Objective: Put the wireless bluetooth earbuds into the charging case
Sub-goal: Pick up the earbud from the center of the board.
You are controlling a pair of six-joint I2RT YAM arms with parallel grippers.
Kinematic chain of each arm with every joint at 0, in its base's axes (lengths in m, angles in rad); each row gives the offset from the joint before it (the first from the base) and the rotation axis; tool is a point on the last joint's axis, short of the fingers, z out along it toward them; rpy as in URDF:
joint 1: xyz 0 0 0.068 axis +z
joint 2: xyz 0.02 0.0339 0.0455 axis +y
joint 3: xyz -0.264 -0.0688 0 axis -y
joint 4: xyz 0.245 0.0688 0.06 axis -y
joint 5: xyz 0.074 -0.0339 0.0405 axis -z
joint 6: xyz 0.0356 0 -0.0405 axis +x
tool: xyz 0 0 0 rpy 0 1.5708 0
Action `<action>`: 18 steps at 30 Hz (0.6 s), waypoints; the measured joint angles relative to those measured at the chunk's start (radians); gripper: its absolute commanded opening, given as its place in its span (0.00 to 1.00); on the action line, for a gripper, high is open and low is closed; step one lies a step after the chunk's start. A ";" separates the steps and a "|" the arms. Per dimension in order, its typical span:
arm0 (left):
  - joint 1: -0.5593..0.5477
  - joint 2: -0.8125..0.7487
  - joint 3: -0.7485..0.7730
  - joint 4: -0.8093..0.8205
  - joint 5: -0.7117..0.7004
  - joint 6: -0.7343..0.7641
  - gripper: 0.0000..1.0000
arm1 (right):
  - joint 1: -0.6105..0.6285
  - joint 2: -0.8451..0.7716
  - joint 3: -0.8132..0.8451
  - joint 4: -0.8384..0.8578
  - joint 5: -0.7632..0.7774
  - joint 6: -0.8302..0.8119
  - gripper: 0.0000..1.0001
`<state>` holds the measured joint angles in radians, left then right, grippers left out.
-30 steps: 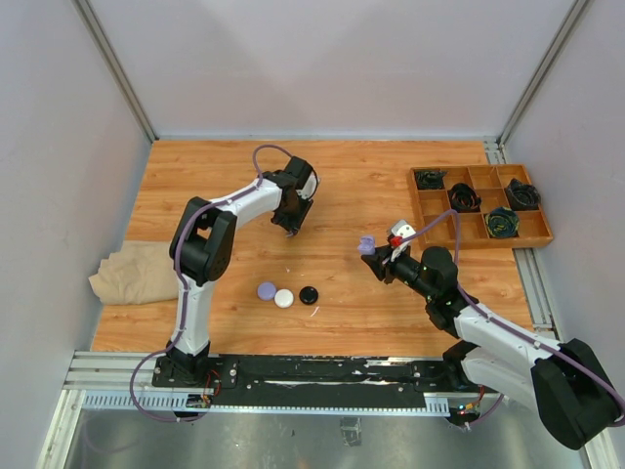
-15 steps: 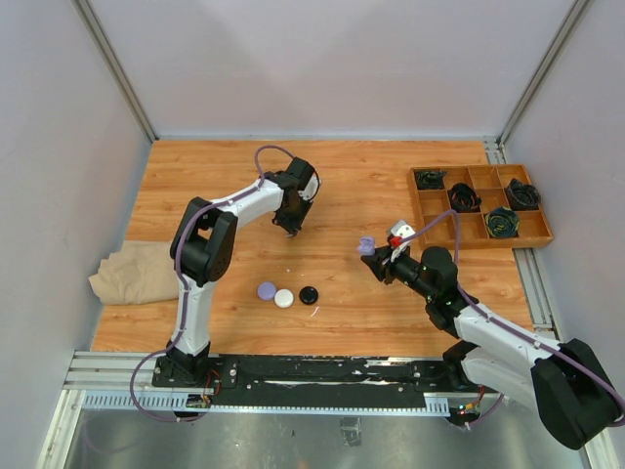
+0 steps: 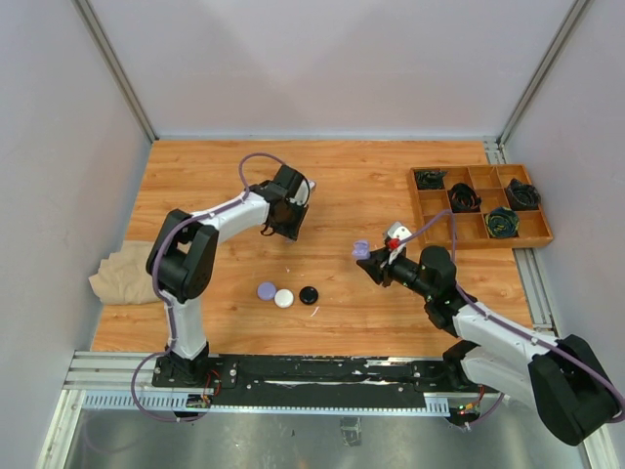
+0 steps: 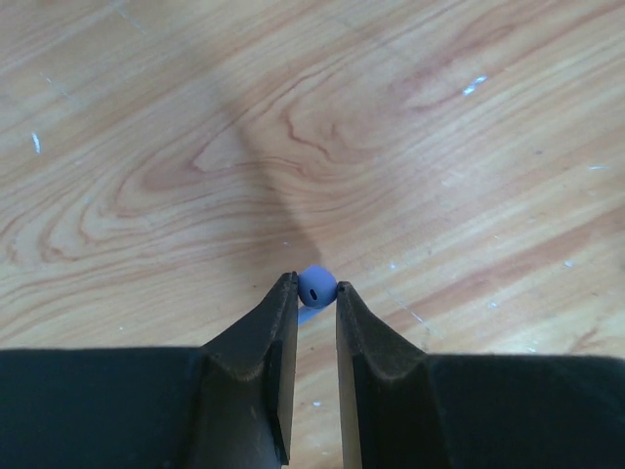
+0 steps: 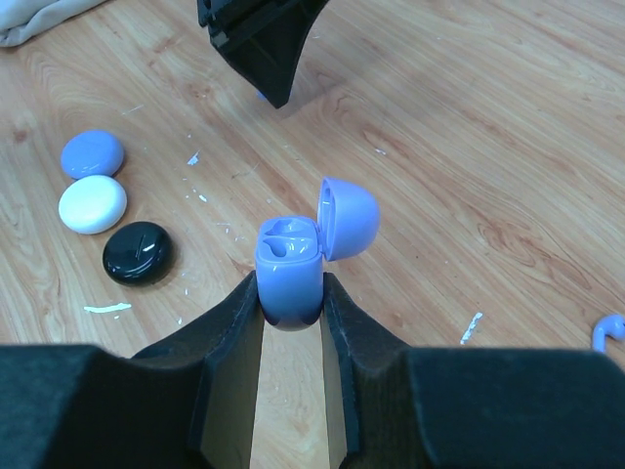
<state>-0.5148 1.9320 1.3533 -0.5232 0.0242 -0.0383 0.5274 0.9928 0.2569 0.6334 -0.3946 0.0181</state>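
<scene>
Fingers of the left gripper [image 4: 314,293] are closed on a lavender earbud [image 4: 315,285], pinched at the very tips with its small slot facing the camera; the gripper hangs just above the bare wood of the table [image 3: 391,176], towards the middle of its far half; the right gripper [image 5: 291,293] clamps a lavender charging case [image 5: 290,264] by its lower body, upright, lid [image 5: 349,217] flipped open to the right and two moulded wells showing inside; that case is held off the surface right of centre, well apart from the left gripper; a second lavender earbud [image 5: 607,330] lies on the wood to the case's right, cut off by the border of the right wrist view; three closed cases sit in a row near the middle of the near edge, lavender [image 3: 267,290], white [image 3: 284,298] and black [image 3: 309,294]; a wooden tray [image 3: 480,244] with coiled black cables [image 3: 464,197] in its compartments sits at the far right corner; a beige cloth [image 3: 125,272] lies crumpled over the left edge.
</scene>
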 measured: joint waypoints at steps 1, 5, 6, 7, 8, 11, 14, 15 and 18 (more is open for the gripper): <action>0.000 -0.018 -0.013 0.014 0.006 -0.004 0.15 | 0.000 0.006 0.000 0.006 -0.010 0.000 0.02; 0.000 -0.124 -0.086 0.094 0.046 -0.021 0.15 | 0.000 0.030 0.001 0.031 -0.050 0.000 0.04; 0.000 -0.155 -0.105 0.116 0.058 -0.027 0.15 | 0.000 0.035 0.001 0.040 -0.060 0.000 0.04; 0.000 -0.182 -0.121 0.132 0.069 -0.031 0.15 | 0.000 0.040 0.001 0.053 -0.074 0.000 0.03; 0.000 -0.214 -0.141 0.154 0.083 -0.037 0.15 | 0.000 0.042 0.001 0.063 -0.084 0.000 0.01; -0.005 -0.316 -0.196 0.206 0.122 -0.053 0.15 | 0.000 0.047 0.001 0.106 -0.113 0.004 0.01; -0.013 -0.415 -0.241 0.261 0.167 -0.074 0.15 | 0.000 0.047 0.003 0.133 -0.131 0.007 0.01; -0.017 -0.447 -0.256 0.283 0.185 -0.080 0.15 | 0.000 0.047 0.007 0.135 -0.138 0.008 0.01; -0.032 -0.569 -0.315 0.366 0.260 -0.114 0.15 | 0.000 0.045 0.030 0.158 -0.163 0.009 0.01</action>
<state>-0.5468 1.3632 1.0378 -0.1574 0.2844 -0.1520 0.5274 1.0378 0.2867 0.7910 -0.5571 0.0269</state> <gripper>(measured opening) 0.231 0.276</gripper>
